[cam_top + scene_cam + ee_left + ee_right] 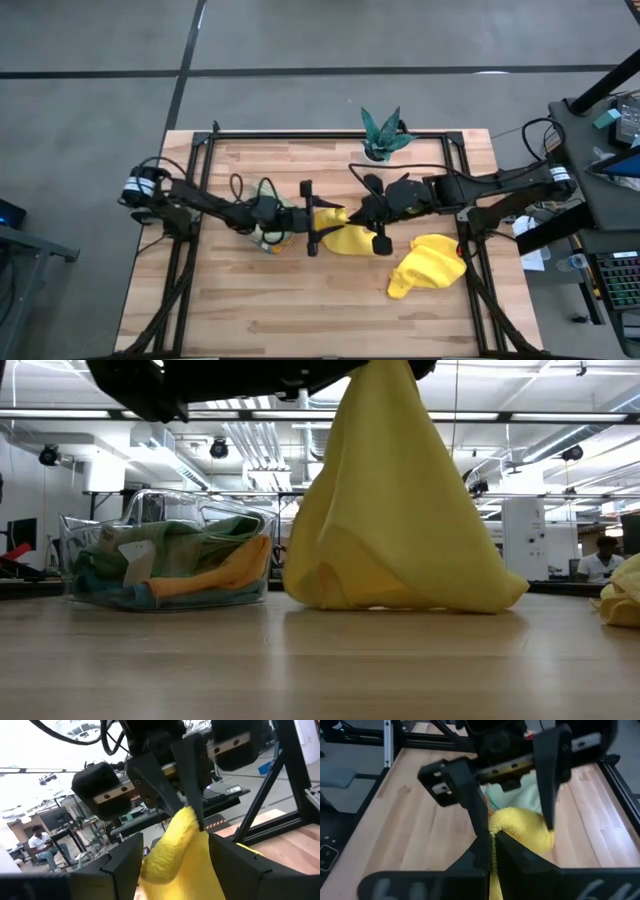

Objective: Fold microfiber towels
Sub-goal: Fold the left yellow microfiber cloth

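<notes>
Mid-table, a yellow towel (345, 238) was held aloft, pinched shut in the right gripper (492, 842); the left gripper (172, 855) was half open around its upper fold.

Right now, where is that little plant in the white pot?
In the high view, the plant stands at the table's far edge, slightly right of the middle, just beyond the right claw.

no readable text, label or number anywhere
</notes>
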Motion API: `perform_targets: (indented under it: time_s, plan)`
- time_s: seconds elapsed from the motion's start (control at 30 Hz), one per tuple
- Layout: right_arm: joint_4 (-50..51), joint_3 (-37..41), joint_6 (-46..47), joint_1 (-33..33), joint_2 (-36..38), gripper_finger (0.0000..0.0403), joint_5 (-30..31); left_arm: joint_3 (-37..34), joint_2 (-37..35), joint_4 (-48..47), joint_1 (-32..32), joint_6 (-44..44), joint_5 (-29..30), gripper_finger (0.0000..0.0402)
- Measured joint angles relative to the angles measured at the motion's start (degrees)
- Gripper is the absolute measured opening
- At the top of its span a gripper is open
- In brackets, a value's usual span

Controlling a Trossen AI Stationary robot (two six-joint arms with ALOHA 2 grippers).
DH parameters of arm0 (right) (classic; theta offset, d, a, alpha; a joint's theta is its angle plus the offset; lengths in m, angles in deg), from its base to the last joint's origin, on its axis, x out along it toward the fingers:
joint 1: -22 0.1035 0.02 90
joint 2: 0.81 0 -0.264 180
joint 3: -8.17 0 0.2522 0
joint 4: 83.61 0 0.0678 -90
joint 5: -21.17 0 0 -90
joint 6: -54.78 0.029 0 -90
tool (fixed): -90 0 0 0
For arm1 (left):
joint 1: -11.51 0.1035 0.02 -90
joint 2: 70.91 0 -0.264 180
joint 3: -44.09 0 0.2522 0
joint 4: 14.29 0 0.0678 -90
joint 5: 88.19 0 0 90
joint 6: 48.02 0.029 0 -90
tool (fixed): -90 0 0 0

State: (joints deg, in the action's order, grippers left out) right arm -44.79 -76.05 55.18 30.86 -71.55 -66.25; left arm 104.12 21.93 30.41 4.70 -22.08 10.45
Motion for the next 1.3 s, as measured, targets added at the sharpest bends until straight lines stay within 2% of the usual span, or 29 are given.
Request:
perform_targets:
  time_s: [0.1, 0.2, 0.3, 0.4, 0.47, 0.53, 0.77, 0.9, 1.07, 1.23, 1.3]
  plan:
    - [0.1, 0.0, 0.0, 0.0, 0.0, 0.0009, -0.1, 1.2, 1.3, -0.4, 0.0, 0.0, 0.0, 0.0209]
    - [0.6, 0.0, 0.0, 0.0, 0.0, 0.0009, -0.1, 1.2, 1.3, -0.6, 0.0, 0.0, 0.0, 0.0191]
    - [1.3, 0.0, 0.1, 0.0, 0.0, 0.0009, -0.1, 0.9, 1.1, -0.8, 0.0, 0.0, 0.0, 0.0147]
    - [2.2, 0.0, 0.3, 0.0, 0.1, 0.0012, -0.1, 0.8, 1.0, -0.8, 0.0, -0.1, 0.1, 0.0082]
    - [2.2, 0.0, 1.2, 0.0, 0.3, 0.0023, 0.0, 0.8, 0.9, -1.0, 0.0, -0.1, 0.1, 0.0033]
    - [2.3, 0.1, 1.3, 0.0, 0.9, 0.0043, 0.0, 0.7, 0.9, -1.0, -0.1, -0.8, 0.1, 0.0010]
    - [6.2, 0.2, 0.5, 0.0, 5.2, 0.0146, 0.4, 0.7, -1.2, -1.0, -2.7, -1.6, 1.3, 0.0001]
    - [5.7, 3.0, 0.5, 0.0, 7.2, 0.0200, 0.4, 0.6, -4.0, -1.3, -5.5, -1.9, 2.3, 0.0001]
    - [-1.5, 10.9, 0.6, 0.1, 7.8, 0.0246, -0.3, 0.6, -5.7, -1.6, -9.3, -8.7, 2.3, 0.0000]
    - [-16.3, 21.8, 2.6, 0.4, 7.5, 0.0272, -5.8, -0.3, -5.6, -3.9, -11.7, -15.3, 2.5, 0.0000]
    - [-23.0, 25.7, 4.1, 0.6, 7.6, 0.0276, -6.2, -0.3, -5.5, -4.7, -12.2, -17.6, 3.8, 0.0000]
